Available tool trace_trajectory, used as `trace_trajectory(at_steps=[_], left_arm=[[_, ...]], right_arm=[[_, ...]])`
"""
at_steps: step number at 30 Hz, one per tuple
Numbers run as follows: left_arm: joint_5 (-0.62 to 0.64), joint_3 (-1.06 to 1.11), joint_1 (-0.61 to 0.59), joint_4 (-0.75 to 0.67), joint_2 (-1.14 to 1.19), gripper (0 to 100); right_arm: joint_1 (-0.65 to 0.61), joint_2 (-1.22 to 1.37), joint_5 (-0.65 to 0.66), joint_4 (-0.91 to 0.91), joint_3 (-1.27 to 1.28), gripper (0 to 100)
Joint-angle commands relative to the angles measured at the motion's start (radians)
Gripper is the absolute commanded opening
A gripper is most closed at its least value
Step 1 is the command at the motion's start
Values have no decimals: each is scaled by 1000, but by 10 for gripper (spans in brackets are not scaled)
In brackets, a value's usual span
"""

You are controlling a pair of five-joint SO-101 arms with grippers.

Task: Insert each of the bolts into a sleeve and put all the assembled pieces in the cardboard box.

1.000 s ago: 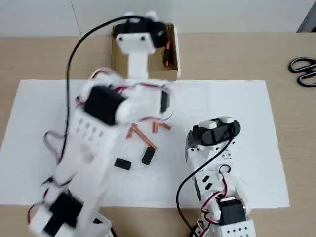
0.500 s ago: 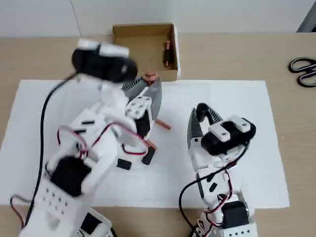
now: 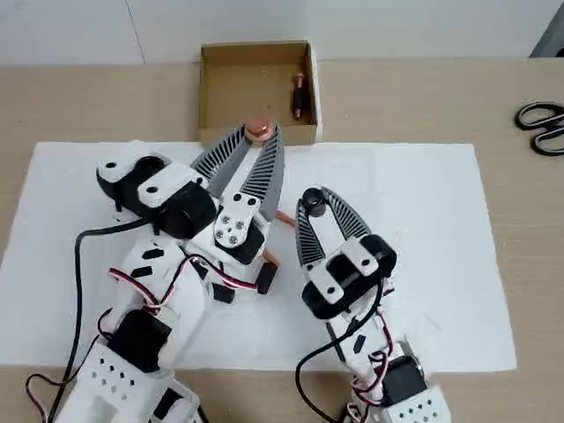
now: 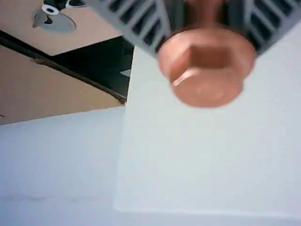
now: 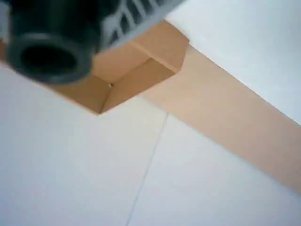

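My left gripper (image 3: 260, 134) is shut on a copper bolt (image 3: 260, 129), held head-up just in front of the cardboard box (image 3: 250, 81). In the left wrist view the bolt's hex head (image 4: 207, 70) sits between the grey fingers (image 4: 136, 21). My right gripper (image 3: 314, 203) is shut on a black sleeve (image 3: 312, 205) a short way to the right of the bolt; the sleeve's open end (image 5: 47, 49) faces the camera in the right wrist view. One assembled piece (image 3: 298, 95) lies in the box. Loose bolts (image 3: 284, 218) and black sleeves (image 3: 265, 278) lie on the white sheet, partly under the left arm.
A white paper sheet (image 3: 423, 203) covers the middle of the wooden table. Scissors (image 3: 542, 123) lie at the far right edge. The box corner (image 5: 141, 61) shows behind the sleeve in the right wrist view. The sheet's right half is bare.
The left arm has pulled back from over the box and now holds the bolt upright before its front wall. The right gripper has swung left with the sleeve, closer to the bolt.
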Motion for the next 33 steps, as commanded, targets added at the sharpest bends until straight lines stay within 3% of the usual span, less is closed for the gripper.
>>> trace_trajectory(at_steps=[1, 6, 16, 29, 33], left_arm=[[-3, -13, 6, 2, -23, 6], [-6, -15, 8, 0, -25, 6], [-2, 88, 120, -147, -23, 6], [28, 159, 120, -146, -25, 6], [34, 166, 120, -84, -25, 6]], right_arm=[[-8, -12, 8, -22, 6, 5], [-5, -5, 8, -16, 6, 5], [-5, -5, 6, -15, 6, 5], [-4, -12, 6, 33, 6, 5], [-4, -12, 6, 27, 6, 5]])
